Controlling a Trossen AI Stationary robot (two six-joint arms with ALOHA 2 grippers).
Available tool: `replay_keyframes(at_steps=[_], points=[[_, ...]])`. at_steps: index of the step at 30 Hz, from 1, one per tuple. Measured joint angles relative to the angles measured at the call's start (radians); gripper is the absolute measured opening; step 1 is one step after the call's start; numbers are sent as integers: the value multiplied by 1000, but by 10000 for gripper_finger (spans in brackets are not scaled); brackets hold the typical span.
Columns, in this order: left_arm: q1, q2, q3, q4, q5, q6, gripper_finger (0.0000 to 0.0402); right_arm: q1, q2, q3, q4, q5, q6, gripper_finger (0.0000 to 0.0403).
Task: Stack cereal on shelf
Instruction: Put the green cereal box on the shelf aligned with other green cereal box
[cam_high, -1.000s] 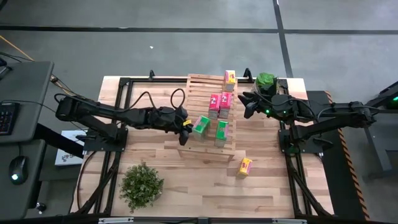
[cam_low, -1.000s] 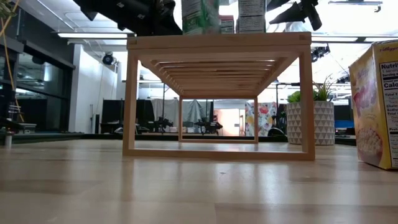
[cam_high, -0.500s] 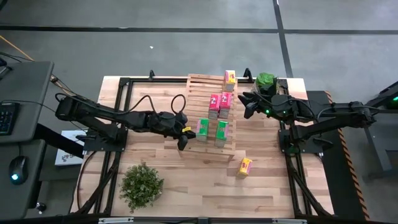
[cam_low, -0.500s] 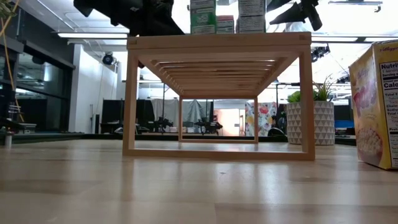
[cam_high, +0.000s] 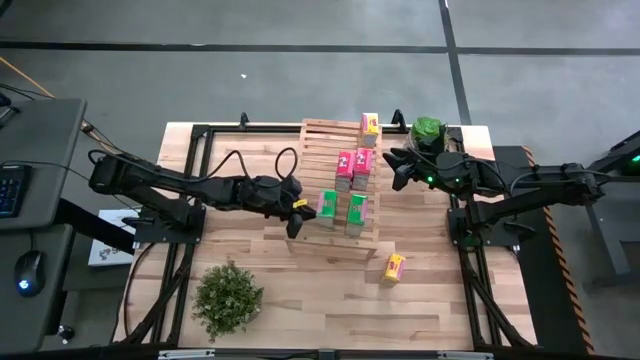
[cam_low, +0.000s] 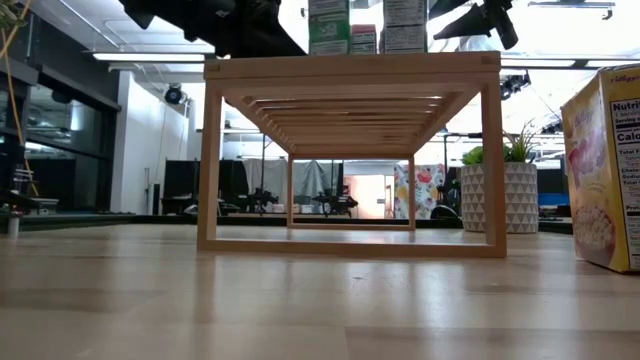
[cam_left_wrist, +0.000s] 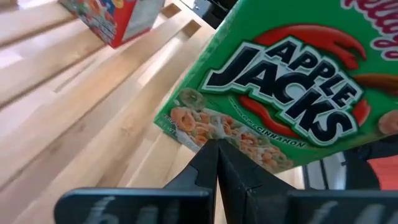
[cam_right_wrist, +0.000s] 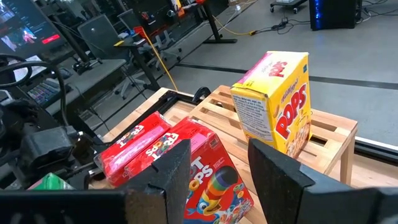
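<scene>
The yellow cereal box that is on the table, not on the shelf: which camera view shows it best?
The low view: the yellow cereal box fills its right edge, standing upright, its label readable. The high view shows it only small, on the table in front of the shelf. Neither wrist view shows it.

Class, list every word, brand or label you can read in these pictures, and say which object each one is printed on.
"APPLE JACKS" and "CINNAMON": on the green cereal box in the left wrist view.
"POPS": on the yellow cereal box standing on the shelf.
"OPS" (partly cut off): on the red cereal box.
"Nutri..." and "Calo...": on the yellow box on the table, low view.
Smaller print on all the boxes is too small to read.
</scene>
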Motion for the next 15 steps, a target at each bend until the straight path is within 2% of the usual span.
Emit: replay_keyframes(at_steps=[5, 15], points=[[-9, 0, 0, 0, 6, -36, 0, 0, 0, 0, 0, 0, 0, 154], [-2, 0, 0, 35, -4, -12, 0, 0, 0, 0, 0, 0, 0, 154]])
